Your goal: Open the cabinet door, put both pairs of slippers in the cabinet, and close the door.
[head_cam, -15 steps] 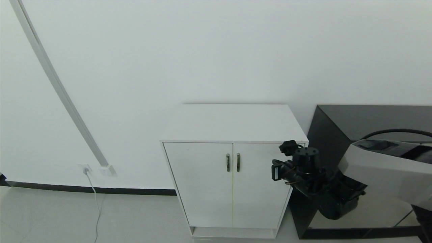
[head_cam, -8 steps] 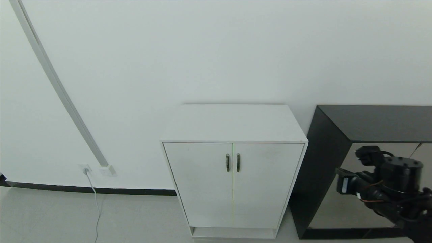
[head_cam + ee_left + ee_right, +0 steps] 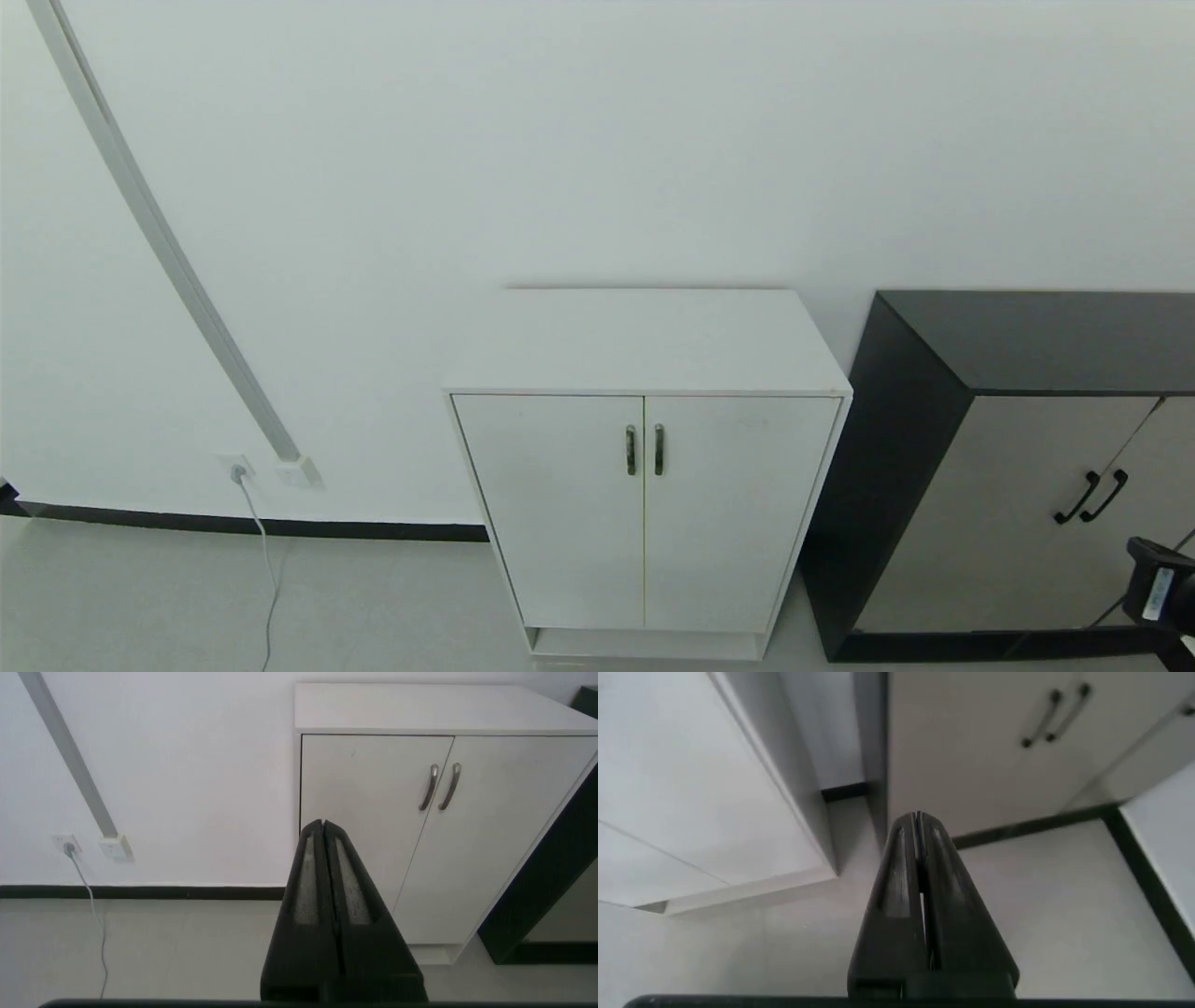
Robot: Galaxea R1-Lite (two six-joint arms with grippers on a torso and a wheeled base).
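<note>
The white cabinet (image 3: 644, 504) stands against the wall with both doors closed, its two metal handles (image 3: 631, 450) side by side at the middle seam. My left gripper (image 3: 323, 826) is shut with nothing in it, held back from the cabinet (image 3: 374, 812) and level with its left door. Only an end of my right arm (image 3: 1160, 590) shows at the lower right edge of the head view, well clear of the white cabinet. My right gripper (image 3: 918, 821) is shut and empty, low over the floor before the black cabinet.
A black cabinet (image 3: 1008, 345) with grey doors and dark handles (image 3: 1092, 497) stands close on the white cabinet's right. A wall socket (image 3: 241, 471) with a hanging cable and a slanted conduit (image 3: 159, 233) are on the left. Grey floor (image 3: 327, 616) lies open in front.
My right arm has swung from in front of the white cabinet's right door to the right, to the lower right corner. Both doors stay closed.
</note>
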